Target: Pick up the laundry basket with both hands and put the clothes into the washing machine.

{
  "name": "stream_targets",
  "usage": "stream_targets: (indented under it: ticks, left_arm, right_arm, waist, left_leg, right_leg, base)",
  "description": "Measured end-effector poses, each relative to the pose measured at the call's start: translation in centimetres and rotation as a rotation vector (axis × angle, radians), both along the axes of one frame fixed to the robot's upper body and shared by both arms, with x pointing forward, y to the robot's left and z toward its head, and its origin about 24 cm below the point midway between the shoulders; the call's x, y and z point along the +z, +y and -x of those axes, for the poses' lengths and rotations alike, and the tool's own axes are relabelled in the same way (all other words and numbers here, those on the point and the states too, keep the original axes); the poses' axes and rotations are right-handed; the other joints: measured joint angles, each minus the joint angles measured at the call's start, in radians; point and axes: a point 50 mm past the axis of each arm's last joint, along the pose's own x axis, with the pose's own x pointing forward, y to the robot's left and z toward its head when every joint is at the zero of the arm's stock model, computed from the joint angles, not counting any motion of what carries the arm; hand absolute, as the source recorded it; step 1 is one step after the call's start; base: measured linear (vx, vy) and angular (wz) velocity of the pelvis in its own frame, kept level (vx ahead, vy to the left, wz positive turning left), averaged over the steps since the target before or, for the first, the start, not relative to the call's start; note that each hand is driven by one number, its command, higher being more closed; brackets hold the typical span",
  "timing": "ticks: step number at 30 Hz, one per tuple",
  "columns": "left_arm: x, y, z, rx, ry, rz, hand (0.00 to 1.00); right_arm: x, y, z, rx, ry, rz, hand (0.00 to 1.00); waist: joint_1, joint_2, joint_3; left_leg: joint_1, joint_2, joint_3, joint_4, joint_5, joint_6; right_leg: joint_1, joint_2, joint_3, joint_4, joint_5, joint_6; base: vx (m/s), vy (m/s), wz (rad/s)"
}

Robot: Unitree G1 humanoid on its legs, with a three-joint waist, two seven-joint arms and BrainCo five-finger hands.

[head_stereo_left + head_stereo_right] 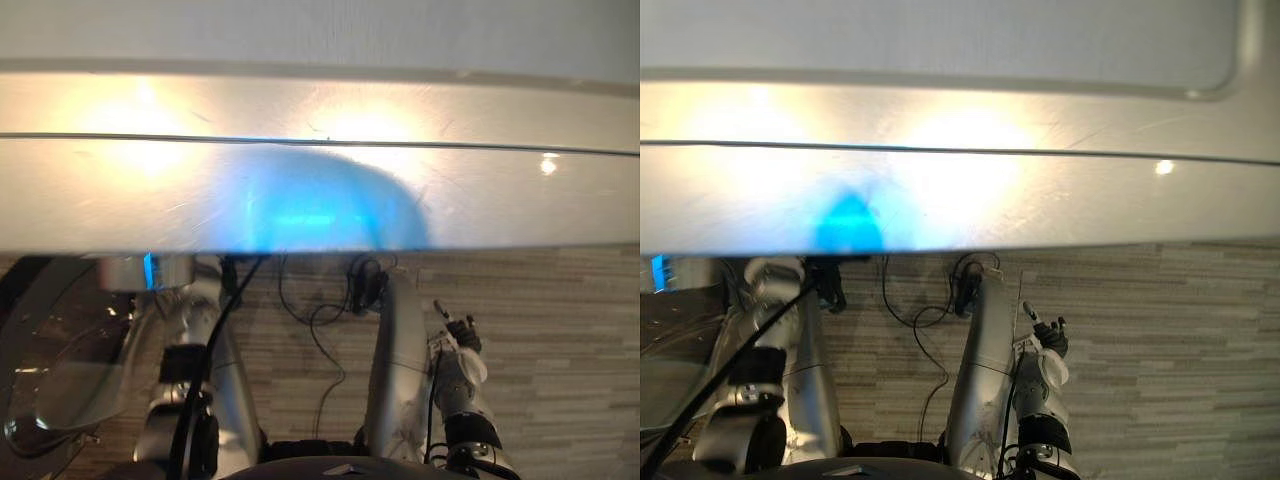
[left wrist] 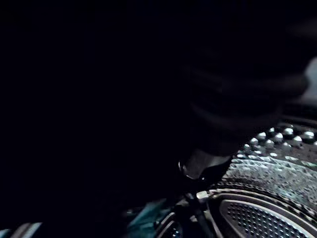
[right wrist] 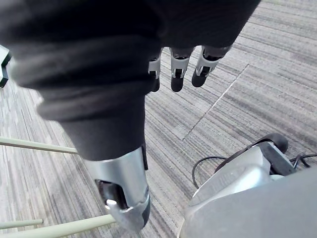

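The washing machine's white top spans the eye views close in front of me. Its round glass door hangs open at the lower left. My left arm reaches in under the top's front edge, which hides the hand. The left wrist view is dark inside the machine, with the dark cover of my left hand over the perforated steel drum. My right hand hangs open and empty at my side above the carpet, seen small as my right hand in the left eye view.
Grey striped carpet lies in front of the machine. Two pale green bars cross the floor beside my right hand. Something teal shows faintly low in the drum opening.
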Motion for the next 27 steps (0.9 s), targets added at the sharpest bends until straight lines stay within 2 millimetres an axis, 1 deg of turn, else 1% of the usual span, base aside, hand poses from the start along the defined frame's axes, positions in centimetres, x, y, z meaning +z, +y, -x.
stream_targets:
  ticks: [2, 3, 5, 6, 7, 8, 9, 10, 11, 12, 14, 15, 17, 18, 19, 21, 22, 23, 24, 25, 26, 27]
  left_arm:
    - [3.1, 0.4, -0.8, 0.012, -0.087, -0.002, 1.00]
    - [3.9, 0.5, -0.9, 0.016, -0.107, -0.008, 1.00]
    - [7.1, 0.5, -1.2, 0.000, -0.201, -0.034, 1.00]
    - [7.8, 0.5, -1.3, -0.009, -0.220, -0.048, 1.00]
    - [9.0, 0.4, -1.5, -0.019, -0.250, -0.070, 1.00]
    - [10.6, -0.3, -1.8, -0.051, -0.287, -0.094, 1.00]
    - [11.4, -0.7, -1.9, -0.065, -0.309, -0.108, 1.00]
    - [13.0, -1.4, -2.0, -0.096, -0.352, -0.138, 1.00]
    - [13.8, -1.7, -2.2, -0.114, -0.373, -0.151, 1.00]
    - [15.8, -2.5, -2.5, -0.153, -0.417, -0.185, 1.00]
    - [17.5, -3.1, -2.9, -0.178, -0.442, -0.218, 1.00]
    - [18.7, -3.4, -3.1, -0.196, -0.457, -0.239, 1.00]
    - [20.7, -3.5, -3.2, -0.205, -0.487, -0.280, 1.00]
    - [21.2, -3.6, -3.3, -0.207, -0.490, -0.293, 1.00]
    - [22.3, -3.5, -3.2, -0.201, -0.504, -0.304, 1.00]
    - [23.5, -3.2, -3.3, -0.186, -0.510, -0.323, 1.00]
    - [24.4, -3.1, -3.4, -0.177, -0.513, -0.329, 1.00]
    - [25.6, -3.2, -3.4, -0.171, -0.519, -0.336, 1.00]
    - [26.1, -3.1, -3.3, -0.165, -0.524, -0.345, 1.00]
    - [26.8, -3.0, -3.0, -0.155, -0.541, -0.360, 1.00]
    - [27.1, -2.6, -2.8, -0.140, -0.556, -0.362, 1.00]
    - [27.1, -2.5, -2.8, -0.135, -0.553, -0.363, 1.00]
  right_arm:
    - [0.7, 0.0, -0.3, -0.003, -0.039, -0.001, 0.00]
    - [0.8, 0.0, -0.4, -0.005, -0.047, -0.007, 0.00]
    - [1.0, -0.1, -0.4, -0.010, -0.063, -0.009, 0.00]
    - [1.1, -0.1, -0.5, -0.010, -0.064, -0.008, 0.00]
    - [1.1, -0.1, -0.5, -0.010, -0.065, -0.007, 0.00]
    - [1.1, -0.1, -0.4, -0.012, -0.064, -0.009, 0.00]
    - [1.1, -0.2, -0.4, -0.011, -0.065, -0.009, 0.00]
    - [1.1, -0.1, -0.4, -0.011, -0.069, -0.015, 0.00]
    - [1.1, -0.1, -0.5, -0.011, -0.070, -0.017, 0.00]
    - [1.1, -0.1, -0.5, -0.011, -0.072, -0.019, 0.00]
    - [1.0, -0.1, -0.5, -0.014, -0.077, -0.039, 0.00]
    - [1.0, -0.1, -0.5, -0.014, -0.077, -0.045, 0.00]
    - [1.0, 0.0, -0.5, -0.011, -0.076, -0.050, 0.00]
    - [0.9, 0.1, -0.5, -0.012, -0.075, -0.055, 0.00]
    - [0.8, 0.1, -0.5, -0.010, -0.072, -0.059, 0.00]
    - [0.6, 0.3, -0.5, -0.012, -0.070, -0.083, 0.00]
    - [0.5, 0.4, -0.4, -0.011, -0.068, -0.086, 0.00]
    - [0.2, 0.6, -0.4, -0.010, -0.059, -0.096, 0.00]
    - [0.0, 0.7, -0.3, -0.010, -0.056, -0.103, 0.00]
    - [-0.2, 1.0, -0.2, -0.009, -0.051, -0.118, 0.00]
    - [-0.5, 1.3, -0.2, -0.011, -0.047, -0.136, 0.00]
    - [-0.6, 1.4, -0.1, -0.013, -0.045, -0.140, 0.00]
  waist:
    - [-0.005, -0.004, 0.002]
    - [-0.006, -0.004, 0.002]
    - [-0.012, -0.005, 0.003]
    - [-0.014, -0.005, 0.003]
    - [-0.018, -0.005, 0.003]
    - [-0.018, -0.005, 0.003]
    - [-0.020, -0.005, 0.003]
    - [-0.023, -0.005, 0.003]
    - [-0.023, -0.005, 0.003]
    - [-0.024, -0.006, 0.002]
    - [-0.026, -0.007, 0.002]
    - [-0.028, -0.008, 0.001]
    - [-0.032, -0.009, 0.000]
    - [-0.033, -0.012, -0.001]
    - [-0.039, -0.015, 0.000]
    - [-0.050, -0.015, 0.000]
    - [-0.054, -0.016, -0.001]
    - [-0.061, -0.027, -0.008]
    - [-0.064, -0.032, -0.011]
    - [-0.069, -0.043, -0.017]
    - [-0.075, -0.054, -0.026]
    - [-0.077, -0.055, -0.027]
  left_leg:
    - [-0.049, 0.013, 0.001, 0.003, 0.006, 0.000]
    - [-0.060, 0.015, 0.000, 0.003, 0.008, -0.001]
    - [-0.101, 0.020, 0.000, 0.002, 0.016, -0.002]
    - [-0.110, 0.020, 0.000, 0.001, 0.018, -0.002]
    - [-0.121, 0.020, -0.001, 0.000, 0.020, -0.001]
    - [-0.128, 0.020, 0.000, 0.000, 0.023, -0.002]
    - [-0.129, 0.020, 0.000, -0.001, 0.024, -0.001]
    - [-0.134, 0.020, 0.002, -0.009, 0.031, 0.000]
    - [-0.135, 0.019, 0.003, -0.014, 0.035, 0.000]
    - [-0.142, 0.018, 0.007, -0.026, 0.044, 0.001]
    - [-0.147, 0.017, 0.012, -0.039, 0.054, 0.003]
    - [-0.151, 0.017, 0.019, -0.052, 0.062, 0.008]
    - [-0.162, 0.021, 0.025, -0.066, 0.072, 0.002]
    - [-0.163, 0.021, 0.030, -0.072, 0.076, 0.001]
    - [-0.166, 0.021, 0.038, -0.084, 0.086, 0.001]
    - [-0.168, 0.025, 0.040, -0.090, 0.090, -0.002]
    - [-0.170, 0.029, 0.043, -0.094, 0.091, -0.003]
    - [-0.170, 0.030, 0.052, -0.104, 0.096, -0.001]
    - [-0.170, 0.030, 0.056, -0.107, 0.097, -0.002]
    - [-0.172, 0.030, 0.062, -0.110, 0.099, -0.002]
    - [-0.178, 0.030, 0.064, -0.113, 0.104, -0.002]
    - [-0.179, 0.030, 0.063, -0.116, 0.106, -0.002]
  right_leg:
    - [-0.051, 0.009, 0.002, -0.001, 0.013, -0.004]
    - [-0.063, 0.014, 0.002, -0.003, 0.017, -0.005]
    - [-0.106, 0.020, 0.002, -0.005, 0.026, -0.010]
    - [-0.115, 0.021, 0.002, -0.005, 0.028, -0.011]
    - [-0.128, 0.021, 0.002, -0.005, 0.030, -0.012]
    - [-0.135, 0.021, 0.003, -0.003, 0.033, -0.012]
    - [-0.136, 0.021, 0.003, -0.003, 0.033, -0.012]
    - [-0.142, 0.021, 0.004, -0.008, 0.038, -0.012]
    - [-0.145, 0.021, 0.004, -0.011, 0.041, -0.012]
    - [-0.155, 0.021, 0.005, -0.020, 0.049, -0.016]
    - [-0.166, 0.022, 0.006, -0.028, 0.055, -0.020]
    - [-0.176, 0.022, 0.009, -0.035, 0.064, -0.022]
    - [-0.194, 0.034, 0.015, -0.050, 0.075, -0.021]
    - [-0.201, 0.034, 0.019, -0.054, 0.078, -0.026]
    - [-0.211, 0.036, 0.025, -0.063, 0.088, -0.028]
    - [-0.213, 0.039, 0.024, -0.075, 0.097, -0.030]
    - [-0.215, 0.045, 0.024, -0.085, 0.106, -0.029]
    - [-0.222, 0.045, 0.029, -0.094, 0.111, -0.032]
    - [-0.225, 0.045, 0.031, -0.096, 0.113, -0.032]
    - [-0.233, 0.045, 0.035, -0.096, 0.115, -0.034]
    - [-0.243, 0.047, 0.037, -0.096, 0.118, -0.035]
    - [-0.244, 0.047, 0.036, -0.097, 0.118, -0.035]
  base:
    - [-0.03, -0.022, -0.22]
    - [-0.04, -0.025, -0.20]
    - [-0.03, -0.018, -0.16]
    - [-0.02, -0.016, -0.09]
    - [-0.02, -0.018, -0.05]
    - [0.00, 0.000, 0.00]
    - [-0.04, -0.027, 0.01]
    - [-0.03, -0.021, 0.03]
    - [-0.06, -0.036, 0.01]
    - [-0.06, -0.032, 0.00]
    - [-0.07, -0.040, -0.01]
    - [-0.06, -0.038, -0.04]
    - [-0.06, -0.026, -0.11]
    - [-0.06, -0.023, -0.12]
    - [-0.06, -0.018, -0.09]
    - [-0.05, -0.007, -0.12]
    - [-0.03, 0.006, -0.11]
    - [-0.02, 0.003, -0.09]
    - [-0.01, -0.002, -0.05]
    - [0.00, -0.007, -0.05]
    - [0.00, -0.008, -0.04]
    - [0.00, 0.000, 0.00]
